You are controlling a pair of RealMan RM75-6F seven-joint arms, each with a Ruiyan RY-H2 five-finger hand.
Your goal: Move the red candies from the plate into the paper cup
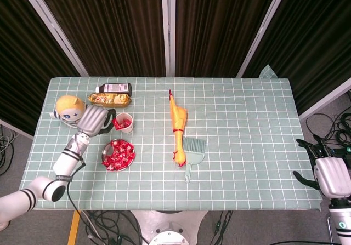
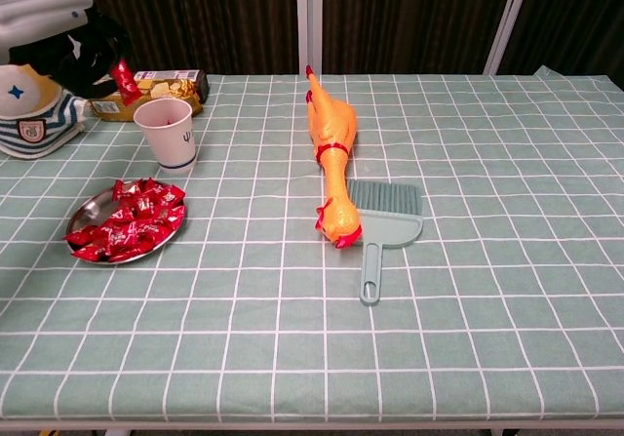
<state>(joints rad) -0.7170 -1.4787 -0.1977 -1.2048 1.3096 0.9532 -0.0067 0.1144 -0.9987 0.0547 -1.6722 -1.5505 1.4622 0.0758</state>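
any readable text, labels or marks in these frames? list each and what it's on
No words can be read.
Paper cup: small dark mark on its side, too small to read.
Snack packet: red logo, blurred.
Dark bottle: pale label, print too small.
Doll: a star on the forehead, a small tag, unreadable.

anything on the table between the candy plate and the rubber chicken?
Nothing: in the head view, only bare checked tablecloth lies between the plate and the rubber chicken.

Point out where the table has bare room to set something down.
Bare: the whole stretch right of the chicken and brush, and the front strip below the plate. Crowded: the back left, with cup, doll, snack pack, bottle and left hand.
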